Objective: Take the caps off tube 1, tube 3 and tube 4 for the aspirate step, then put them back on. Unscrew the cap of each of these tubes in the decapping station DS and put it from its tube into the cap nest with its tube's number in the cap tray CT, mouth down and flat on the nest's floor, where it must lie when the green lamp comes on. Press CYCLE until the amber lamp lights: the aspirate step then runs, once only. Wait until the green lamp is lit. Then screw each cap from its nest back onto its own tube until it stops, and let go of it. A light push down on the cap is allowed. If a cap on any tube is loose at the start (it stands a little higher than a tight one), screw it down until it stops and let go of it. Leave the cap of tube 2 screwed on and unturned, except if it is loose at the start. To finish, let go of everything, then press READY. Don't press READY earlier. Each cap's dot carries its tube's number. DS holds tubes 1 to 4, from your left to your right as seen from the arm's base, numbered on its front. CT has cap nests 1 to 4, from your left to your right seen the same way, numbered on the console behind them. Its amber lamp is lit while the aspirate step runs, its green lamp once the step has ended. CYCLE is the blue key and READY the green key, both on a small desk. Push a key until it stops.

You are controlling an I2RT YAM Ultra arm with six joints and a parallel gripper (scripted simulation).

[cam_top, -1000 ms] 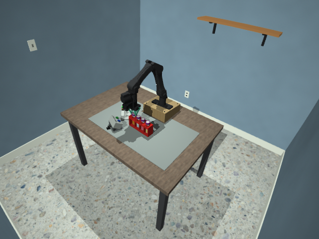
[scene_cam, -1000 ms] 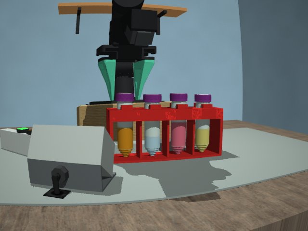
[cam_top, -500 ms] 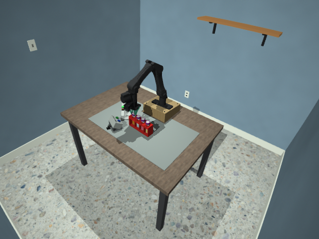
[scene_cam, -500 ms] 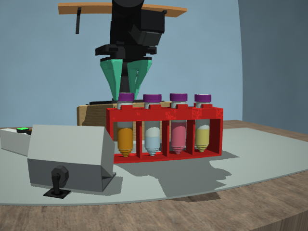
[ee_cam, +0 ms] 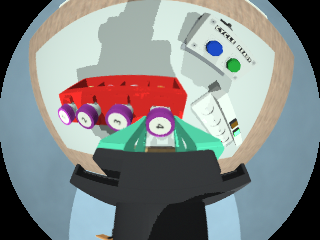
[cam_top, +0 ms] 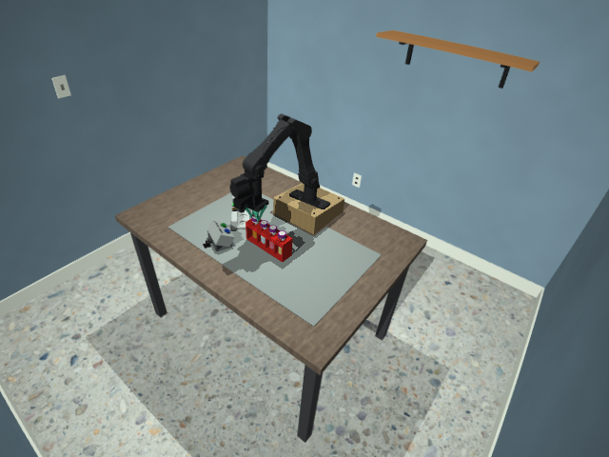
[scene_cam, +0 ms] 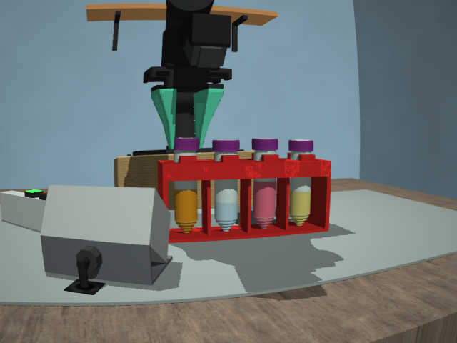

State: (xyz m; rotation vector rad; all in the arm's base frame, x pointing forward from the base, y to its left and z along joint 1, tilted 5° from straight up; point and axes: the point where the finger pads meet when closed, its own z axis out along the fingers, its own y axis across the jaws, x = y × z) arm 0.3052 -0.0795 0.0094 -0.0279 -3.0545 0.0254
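Observation:
The red decapping station (scene_cam: 243, 169) (cam_top: 267, 241) (ee_cam: 120, 87) holds four tubes, each with a purple cap on. My gripper (scene_cam: 186, 146) (ee_cam: 160, 119) (cam_top: 255, 216) points straight down and is shut on the purple cap (scene_cam: 186, 143) (ee_cam: 160, 122) of the orange-filled end tube (scene_cam: 186, 206), the one nearest the key desk. The caps of the pale blue tube (scene_cam: 226, 145), the pink tube (scene_cam: 264, 143) and the yellow tube (scene_cam: 300, 145) stand free. The white cap tray (ee_cam: 215, 116) (scene_cam: 18, 210) lies beside the station; I see no cap in its nests in the wrist view.
The grey key desk (scene_cam: 99, 221) (ee_cam: 200, 30) carries the blue key (ee_cam: 214, 48) and the green key (ee_cam: 234, 64). A bright green spot (scene_cam: 33, 191) shows on the tray's console. The arm's wooden base box (cam_top: 307, 211) stands behind the station.

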